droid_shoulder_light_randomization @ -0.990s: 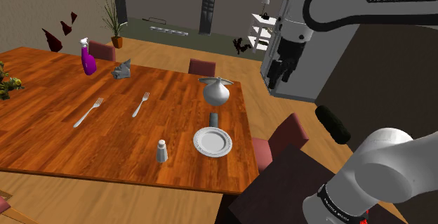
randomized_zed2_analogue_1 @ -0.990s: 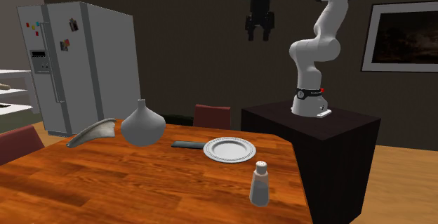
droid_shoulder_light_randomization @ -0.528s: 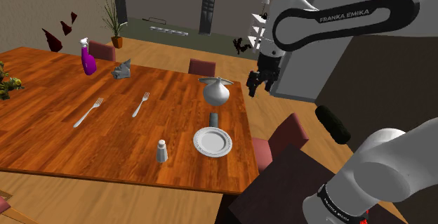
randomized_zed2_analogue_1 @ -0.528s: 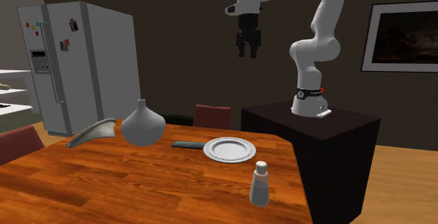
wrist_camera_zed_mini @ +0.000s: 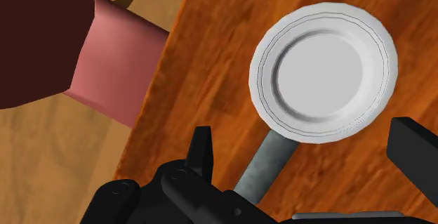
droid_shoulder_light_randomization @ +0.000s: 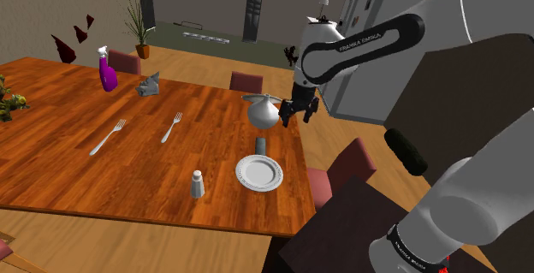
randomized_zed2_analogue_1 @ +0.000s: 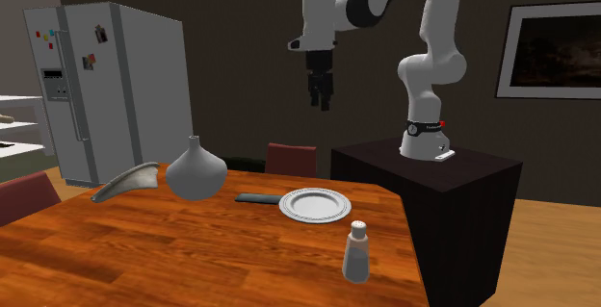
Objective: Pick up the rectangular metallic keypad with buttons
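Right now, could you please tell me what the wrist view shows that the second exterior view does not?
Wrist view: a pink chair seat beside the table edge. Second exterior view: the fridge, vase, shaker and framed picture. Both: the plate, the grey keypad by it, the table, and the open end effector.

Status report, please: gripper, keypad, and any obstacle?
Gripper open, empty, high above the table. Keypad flat on the table, untouched. White plate close beside it; vase stands nearby.
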Controlling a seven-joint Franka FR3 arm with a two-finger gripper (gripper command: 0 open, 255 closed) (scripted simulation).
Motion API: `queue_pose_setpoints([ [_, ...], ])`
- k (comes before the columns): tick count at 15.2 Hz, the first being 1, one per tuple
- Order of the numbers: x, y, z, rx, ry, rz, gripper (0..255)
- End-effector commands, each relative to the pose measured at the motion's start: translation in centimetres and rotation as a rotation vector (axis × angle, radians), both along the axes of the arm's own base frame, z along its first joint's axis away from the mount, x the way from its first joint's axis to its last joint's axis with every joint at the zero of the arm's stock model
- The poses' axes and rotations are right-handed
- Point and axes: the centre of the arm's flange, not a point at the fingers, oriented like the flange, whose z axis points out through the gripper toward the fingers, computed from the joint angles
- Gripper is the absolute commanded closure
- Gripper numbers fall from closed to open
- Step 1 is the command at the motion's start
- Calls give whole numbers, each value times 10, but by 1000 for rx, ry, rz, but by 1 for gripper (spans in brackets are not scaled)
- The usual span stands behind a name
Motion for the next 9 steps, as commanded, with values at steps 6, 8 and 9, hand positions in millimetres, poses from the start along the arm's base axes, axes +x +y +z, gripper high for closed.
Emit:
queue_pose_setpoints([
  [6,58,-11,-71,13,-1,-122,0],
  [8,74,-15,-91,16,0,-156,0],
  [9,82,-18,-102,18,0,-173,0],
])
